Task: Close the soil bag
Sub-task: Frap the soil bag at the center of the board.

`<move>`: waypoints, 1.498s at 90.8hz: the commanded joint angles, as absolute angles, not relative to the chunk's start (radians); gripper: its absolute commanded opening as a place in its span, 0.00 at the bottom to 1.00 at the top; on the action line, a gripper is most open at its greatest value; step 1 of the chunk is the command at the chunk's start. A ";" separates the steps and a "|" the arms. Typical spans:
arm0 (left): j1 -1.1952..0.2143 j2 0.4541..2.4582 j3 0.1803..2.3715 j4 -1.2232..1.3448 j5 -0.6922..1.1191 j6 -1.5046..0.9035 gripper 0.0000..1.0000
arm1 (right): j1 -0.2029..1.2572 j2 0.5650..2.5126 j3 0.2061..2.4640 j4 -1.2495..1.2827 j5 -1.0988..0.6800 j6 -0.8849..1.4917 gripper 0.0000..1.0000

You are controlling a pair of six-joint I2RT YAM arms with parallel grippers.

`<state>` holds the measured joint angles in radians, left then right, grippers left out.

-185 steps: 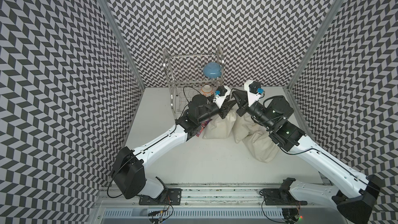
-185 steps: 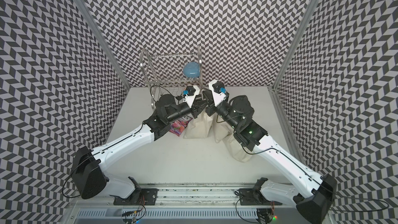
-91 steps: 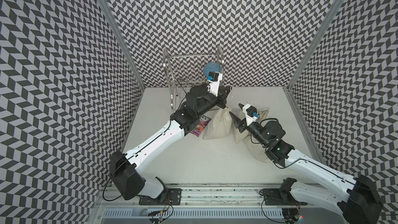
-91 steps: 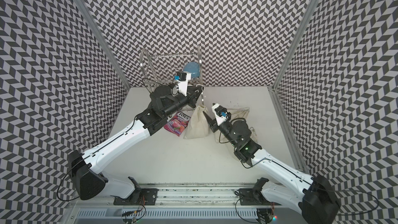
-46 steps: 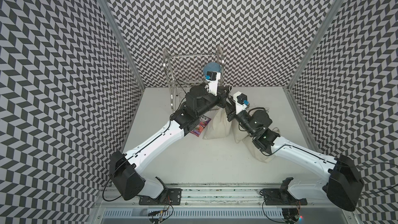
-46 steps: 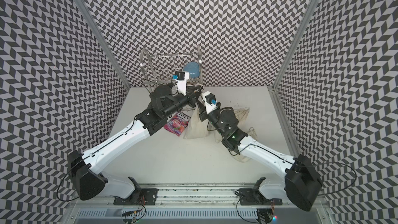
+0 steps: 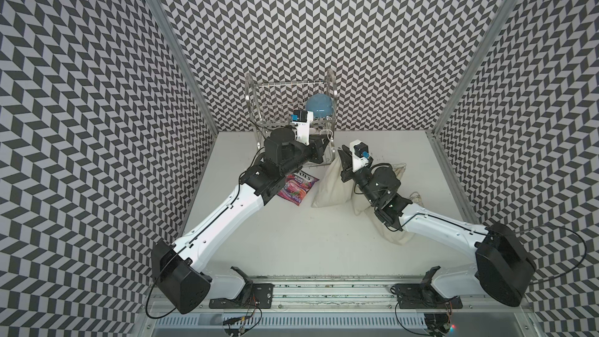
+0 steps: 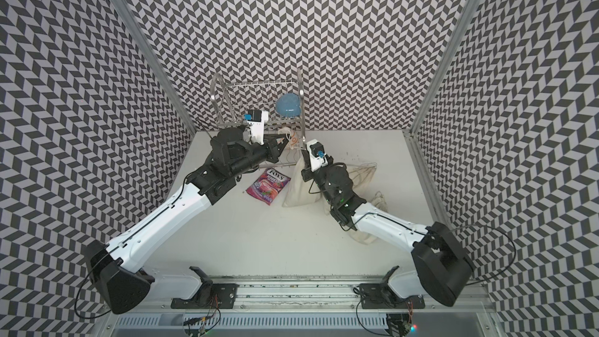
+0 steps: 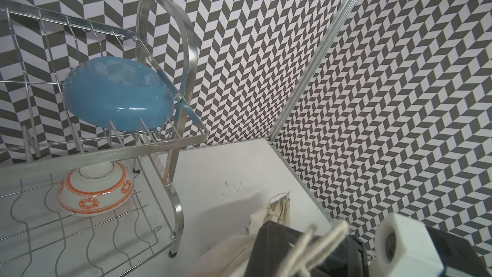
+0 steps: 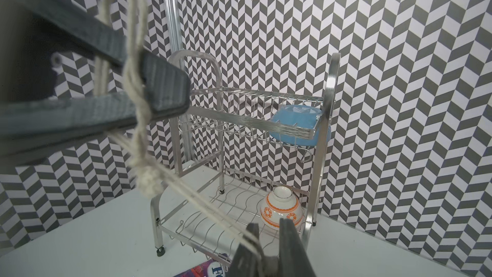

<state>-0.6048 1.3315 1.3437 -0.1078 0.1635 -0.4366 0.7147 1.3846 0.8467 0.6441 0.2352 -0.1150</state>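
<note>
Left gripper [image 10: 170, 107] pinched cord, right gripper [image 10: 271, 249] part open around bag's mouth; best bet was steady opposite pull to cinch bag [image 7: 327, 186].

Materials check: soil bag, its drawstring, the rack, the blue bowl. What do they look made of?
The soil bag: cream matte cloth, probably cotton or canvas; it sags and creases.
The drawstring: twisted, fuzzy, natural-looking cord with a knotted end.
The rack: bright metal, likely stainless or chrome; mirror-like glints.
The blue bowl: glossy, either glazed ceramic or plastic; can't tell which.
</note>
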 commanded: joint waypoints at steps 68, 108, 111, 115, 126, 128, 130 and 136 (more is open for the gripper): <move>-0.436 1.036 1.415 0.070 0.138 -0.530 0.00 | 0.566 1.404 0.909 0.139 0.574 -0.076 0.14; -0.416 1.020 1.295 0.138 0.180 -0.594 0.00 | 0.592 1.505 0.791 0.223 0.527 -0.112 0.20; -0.417 1.033 1.290 0.145 0.198 -0.600 0.00 | 0.601 1.478 0.774 0.253 0.490 -0.120 0.22; -0.417 1.045 1.284 0.155 0.215 -0.610 0.00 | 0.606 1.444 0.758 0.280 0.437 -0.119 0.24; -0.417 1.059 1.270 0.189 0.252 -0.631 0.00 | 0.617 1.365 0.735 0.338 0.284 -0.130 0.31; -0.417 1.061 1.269 0.191 0.257 -0.632 0.00 | 0.619 1.359 0.736 0.347 0.265 -0.135 0.33; -0.416 1.062 1.270 0.193 0.261 -0.633 0.00 | 0.622 1.351 0.737 0.353 0.248 -0.137 0.35; -0.417 1.068 1.274 0.198 0.277 -0.637 0.00 | 0.627 1.340 0.747 0.360 0.211 -0.140 0.38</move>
<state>-0.4652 1.1610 1.1927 -0.0563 0.2993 -0.6193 0.6876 1.3373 0.7845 0.5194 0.1032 -0.1238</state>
